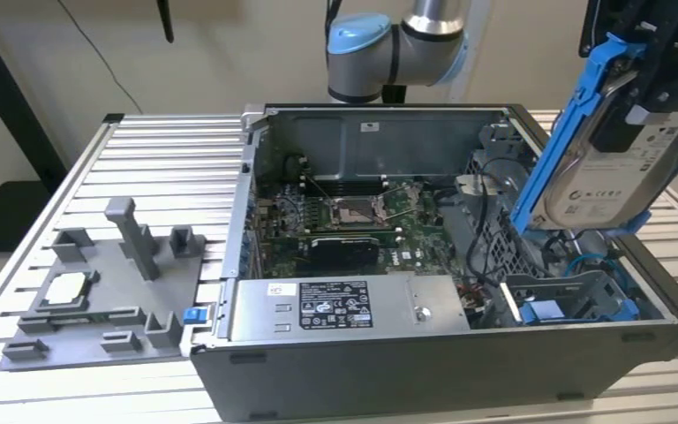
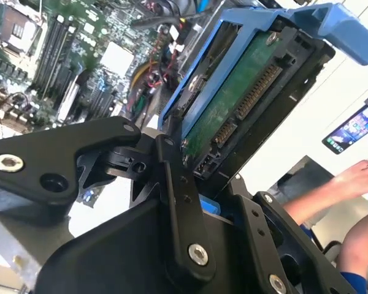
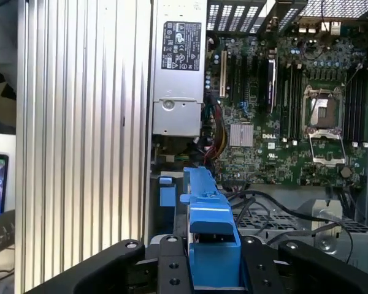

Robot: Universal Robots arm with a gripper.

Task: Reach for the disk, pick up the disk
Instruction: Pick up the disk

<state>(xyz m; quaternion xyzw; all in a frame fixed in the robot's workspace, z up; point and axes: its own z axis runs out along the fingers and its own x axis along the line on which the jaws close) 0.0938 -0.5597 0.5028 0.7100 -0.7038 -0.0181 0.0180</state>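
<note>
Black fingers (image 2: 178, 202) are filling the foreground of the second wrist view, and you are seeing them clamped on the disk (image 2: 245, 92), its green circuit side and connector row turned toward that camera. In the exterior view the gripper (image 1: 645, 97) is holding the disk (image 1: 604, 177) up in the air at the exterior view's right, tilted steeply, labelled face outward, blue rails framing it, above the drive cage (image 1: 575, 296) of the open computer case (image 1: 433, 371). In the first wrist view the blue rail (image 3: 208, 226) is sitting squarely between the fingers, with the motherboard (image 3: 294, 110) and the long silver box (image 3: 178, 67) well beyond it.

You are looking at the pick-up step, and it appears essentially accomplished: the reach is over and the disk is hanging clear of the case, touching nothing but the fingers. Any move from here calls for a firm, unchanged grip and a path that is steering clear of the loose cables (image 1: 480, 230) and the case wall. A person's hand (image 2: 362, 177) is showing beyond the tabletop (image 1: 139, 177).
</note>
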